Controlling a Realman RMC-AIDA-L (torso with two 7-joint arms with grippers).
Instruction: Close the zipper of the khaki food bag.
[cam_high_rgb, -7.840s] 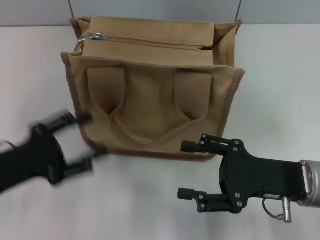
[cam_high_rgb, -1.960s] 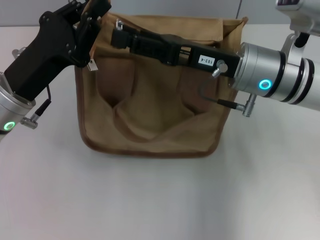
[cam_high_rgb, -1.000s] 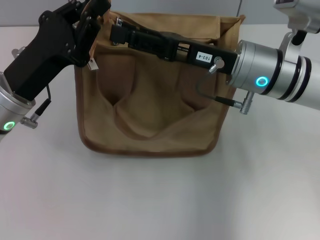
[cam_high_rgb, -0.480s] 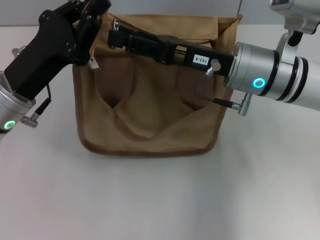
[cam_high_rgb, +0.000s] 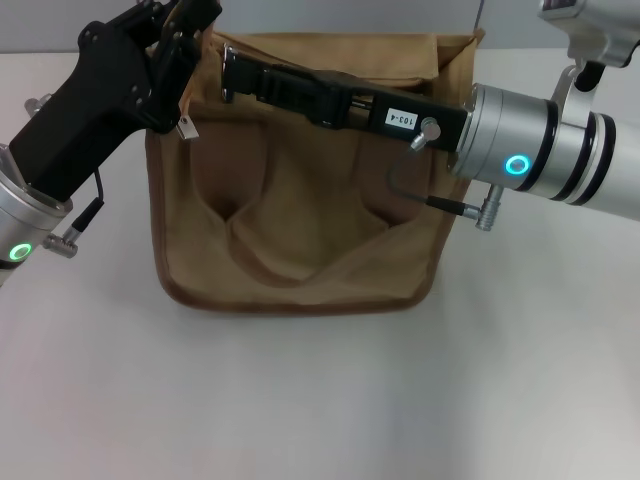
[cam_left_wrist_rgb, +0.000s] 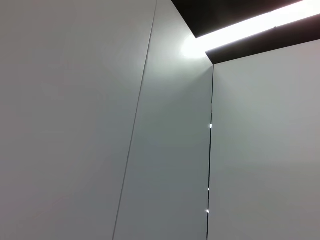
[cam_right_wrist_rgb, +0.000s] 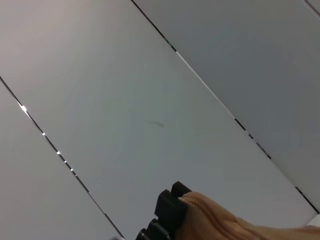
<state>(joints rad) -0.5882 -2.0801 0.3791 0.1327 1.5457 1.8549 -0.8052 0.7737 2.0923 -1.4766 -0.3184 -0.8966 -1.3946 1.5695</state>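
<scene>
The khaki food bag (cam_high_rgb: 300, 200) stands on the white table, with its strap patches and handle facing me. My left gripper (cam_high_rgb: 190, 25) is at the bag's top left corner and looks shut on the fabric edge there. My right gripper (cam_high_rgb: 230, 68) reaches from the right along the bag's top. Its narrow fingers are closing at the left end, where a small silver pull tab (cam_high_rgb: 229, 50) shows. The zipper line itself is hidden under that gripper. The right wrist view shows a black fingertip (cam_right_wrist_rgb: 170, 207) against khaki fabric (cam_right_wrist_rgb: 225, 222).
The white table (cam_high_rgb: 320, 400) extends in front of and beside the bag. My right arm's silver wrist (cam_high_rgb: 540, 160) hangs over the bag's right side, with a thin cable (cam_high_rgb: 440, 205) below it. A grey wall is behind. The left wrist view shows only wall panels (cam_left_wrist_rgb: 100, 125), a bright light strip and dark ceiling.
Since the earliest frame both grippers have moved from in front of the bag up to its top. Over the last second the right gripper has shifted only slightly, and the bag's top has barely moved.
</scene>
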